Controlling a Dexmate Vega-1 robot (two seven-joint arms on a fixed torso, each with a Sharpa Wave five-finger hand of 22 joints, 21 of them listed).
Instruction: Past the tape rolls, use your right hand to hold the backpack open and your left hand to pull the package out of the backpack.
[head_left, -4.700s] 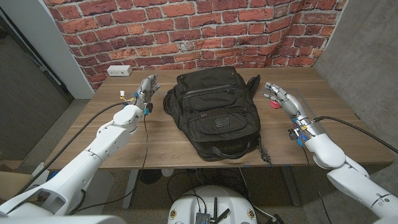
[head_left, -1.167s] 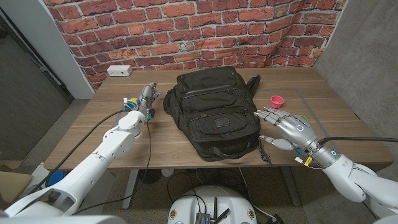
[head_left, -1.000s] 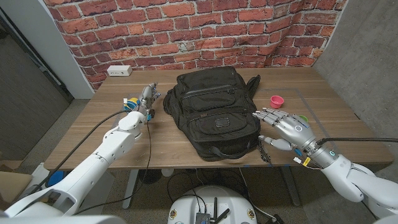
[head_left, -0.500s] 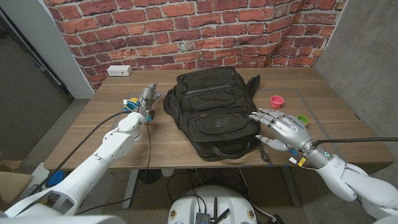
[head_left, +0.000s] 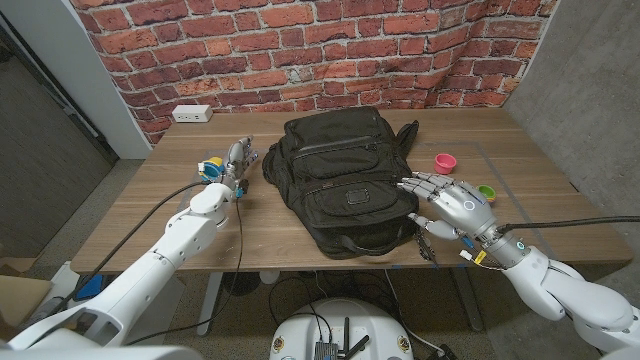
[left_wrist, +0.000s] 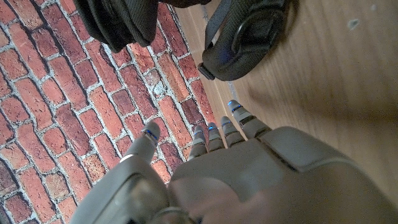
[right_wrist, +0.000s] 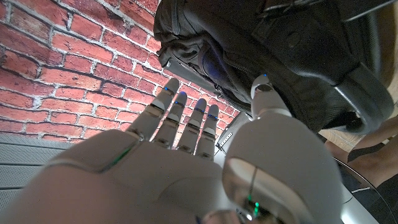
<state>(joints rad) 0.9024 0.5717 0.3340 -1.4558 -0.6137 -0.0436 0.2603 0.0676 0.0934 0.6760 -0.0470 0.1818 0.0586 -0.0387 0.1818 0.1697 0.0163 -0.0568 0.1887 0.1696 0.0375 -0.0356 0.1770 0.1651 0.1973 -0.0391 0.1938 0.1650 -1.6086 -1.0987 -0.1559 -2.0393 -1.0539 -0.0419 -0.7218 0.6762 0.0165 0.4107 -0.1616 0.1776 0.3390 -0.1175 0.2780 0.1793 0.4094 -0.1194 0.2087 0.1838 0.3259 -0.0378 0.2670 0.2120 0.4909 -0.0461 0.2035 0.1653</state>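
1. The right hand (head_left: 448, 205) is nearest, just off the right edge of the backpack (head_left: 345, 180). Its fingers are straight with nothing in them, and its fingertips (head_left: 406, 184) reach toward the bag's side.
2. In the right wrist view the same hand (right_wrist: 180, 155) shows its fingers apart, the thumb up close to the dark fabric of the backpack (right_wrist: 273, 50); whether it touches cannot be told.
3. The backpack lies flat in the middle of the bench (head_left: 140, 215), black, with its carry handle toward the near edge. The package is not visible, and whether the bag is unzipped cannot be told.
4. The left hand (head_left: 238, 160) is at the backpack's left side, near it but apart. In the left wrist view the hand (left_wrist: 205, 155) has its fingers straight, close together, and holding nothing, with a black strap loop (left_wrist: 249, 34) ahead of it.
5. Just left of that hand sits a blue and yellow tape roll (head_left: 211, 166).
6. Right of the backpack stand a pink cup (head_left: 445, 162) and, nearer the right arm, a small green thing (head_left: 486, 191).
7. At the far left of the bench, by the brick wall (head_left: 300, 50), lies a white power strip (head_left: 191, 114).
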